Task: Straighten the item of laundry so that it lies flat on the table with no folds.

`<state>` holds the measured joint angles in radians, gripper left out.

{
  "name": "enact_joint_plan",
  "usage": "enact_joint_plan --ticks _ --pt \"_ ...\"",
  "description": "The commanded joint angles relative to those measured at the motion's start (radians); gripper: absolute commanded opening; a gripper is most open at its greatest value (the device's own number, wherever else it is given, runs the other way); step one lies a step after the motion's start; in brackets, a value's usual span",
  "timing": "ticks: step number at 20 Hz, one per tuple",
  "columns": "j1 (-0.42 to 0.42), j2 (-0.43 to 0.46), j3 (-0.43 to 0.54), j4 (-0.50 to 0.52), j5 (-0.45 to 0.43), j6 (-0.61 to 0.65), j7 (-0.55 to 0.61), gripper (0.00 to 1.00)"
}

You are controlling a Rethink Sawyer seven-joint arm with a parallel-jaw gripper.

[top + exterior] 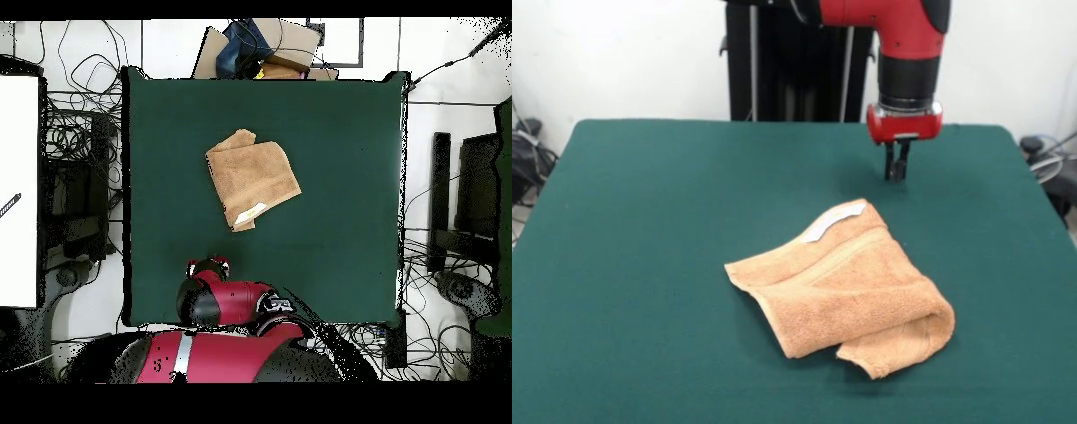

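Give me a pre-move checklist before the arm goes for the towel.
1. Towel flat: not ok. The towel is folded over itself, with a rolled fold at one end.
2. Towel fully on the table: ok. It lies well inside the green table.
3. Hand free of the towel: ok. The hand hangs beyond the tagged corner, holding nothing.
4. Hand open enough to grasp: not ok. The tips look nearly together.
5. A loose corner to grab: ok. The corner with the white tag is exposed on top.
6. Table free of other things: ok. Only the towel shows on it.
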<state>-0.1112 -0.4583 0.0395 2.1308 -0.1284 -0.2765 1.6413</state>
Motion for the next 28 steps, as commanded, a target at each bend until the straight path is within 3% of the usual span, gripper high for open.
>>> enact_joint_plan --ticks 1,8,22,28 --pt "0.002 -0.024 -0.005 0.03 0.074 0.108 0.214 0.0" --pt "-0.001 -0.056 0.002 0.019 0.084 0.139 0.202 0.0" --pt "0.005 -0.224 0.026 0.045 0.117 0.285 0.209 0.0" --pt "-0.014 -0.208 0.031 0.034 0.11 0.28 0.204 0.0"
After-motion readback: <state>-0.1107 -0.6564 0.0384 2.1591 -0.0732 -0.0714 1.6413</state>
